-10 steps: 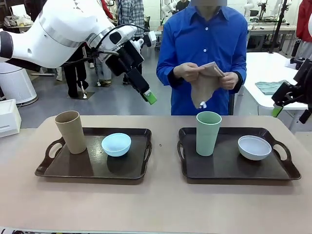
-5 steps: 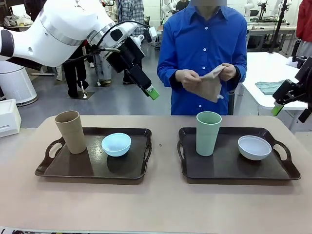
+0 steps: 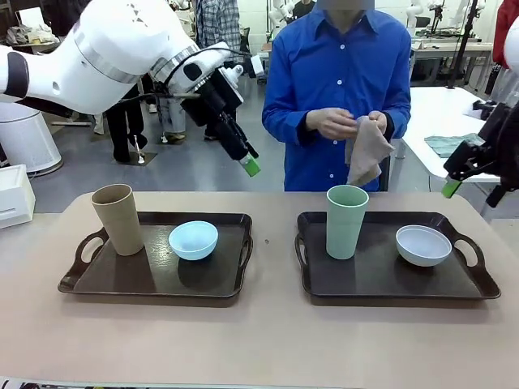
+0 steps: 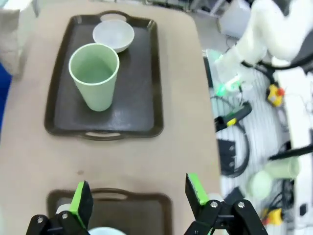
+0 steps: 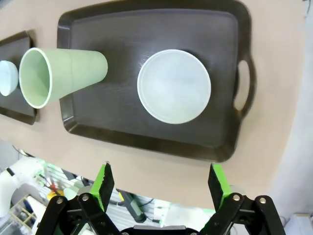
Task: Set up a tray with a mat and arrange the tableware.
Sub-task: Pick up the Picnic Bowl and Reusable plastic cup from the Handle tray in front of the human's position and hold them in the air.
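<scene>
Left tool and right tool hung wide open, empty, seemingly waiting while a person's hands held the mat. One tray held tan cup, blue bowl; the other tray green cup, white bowl.

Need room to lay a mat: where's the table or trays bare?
Widest bare stretch: the table strip between both trays and the robot-side edge. A narrow lane runs between the left tray and right tray. Each tray's robot-side part is bare; the far parts are crowded by the tan cup, blue bowl, green cup, white bowl.
</scene>
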Controlling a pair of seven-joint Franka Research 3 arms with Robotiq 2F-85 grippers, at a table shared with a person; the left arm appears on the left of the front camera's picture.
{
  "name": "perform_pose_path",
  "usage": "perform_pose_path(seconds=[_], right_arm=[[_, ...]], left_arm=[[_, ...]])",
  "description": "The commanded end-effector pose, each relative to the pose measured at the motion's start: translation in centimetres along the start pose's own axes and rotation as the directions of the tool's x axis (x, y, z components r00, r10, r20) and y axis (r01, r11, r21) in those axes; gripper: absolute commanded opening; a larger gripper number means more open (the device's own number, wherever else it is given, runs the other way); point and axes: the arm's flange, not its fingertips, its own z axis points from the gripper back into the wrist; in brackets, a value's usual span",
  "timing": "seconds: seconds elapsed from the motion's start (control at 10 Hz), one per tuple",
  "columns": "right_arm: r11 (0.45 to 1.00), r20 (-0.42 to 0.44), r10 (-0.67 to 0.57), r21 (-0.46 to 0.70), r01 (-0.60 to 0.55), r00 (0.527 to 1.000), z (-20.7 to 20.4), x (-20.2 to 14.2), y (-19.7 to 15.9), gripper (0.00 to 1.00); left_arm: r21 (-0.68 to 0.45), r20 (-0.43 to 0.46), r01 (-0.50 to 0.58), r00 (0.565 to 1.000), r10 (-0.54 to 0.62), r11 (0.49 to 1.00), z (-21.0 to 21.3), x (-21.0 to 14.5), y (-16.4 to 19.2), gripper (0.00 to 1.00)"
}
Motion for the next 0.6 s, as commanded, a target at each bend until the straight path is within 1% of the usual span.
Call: perform_pose_path(seconds=[0.0, 0.1, 0.2, 0.4, 0.5], right_arm=[[0.998, 0.005, 0.040, -0.049, -0.040, 0.999, -2.7, 1.4, 0.2, 1.00], [0.997, 0.009, 0.035, -0.062, -0.035, 0.999, -3.7, 1.8, 0.2, 1.00], [0.997, 0.020, 0.023, -0.072, -0.022, 1.000, -4.7, 2.1, -0.1, 1.00], [0.992, 0.063, 0.024, -0.122, -0.016, 0.998, -6.9, 3.0, -1.2, 1.00], [0.990, 0.080, 0.013, -0.141, -0.001, 0.997, -7.7, 3.5, -1.7, 1.00]], left_arm=[[0.059, 0.048, 0.215, 0.975, -0.218, 0.975, -3.8, -1.4, 1.9, 1.00], [0.044, 0.079, 0.258, 0.962, -0.261, 0.965, -5.1, -1.5, 3.3, 1.00], [0.045, 0.129, 0.279, 0.950, -0.283, 0.959, -6.6, -1.6, 4.3, 1.00], [0.024, 0.199, 0.271, 0.942, -0.270, 0.962, -9.8, -2.0, 6.9, 1.00], [0.022, 0.213, 0.242, 0.947, -0.241, 0.970, -11.0, -1.8, 8.1, 1.00]])
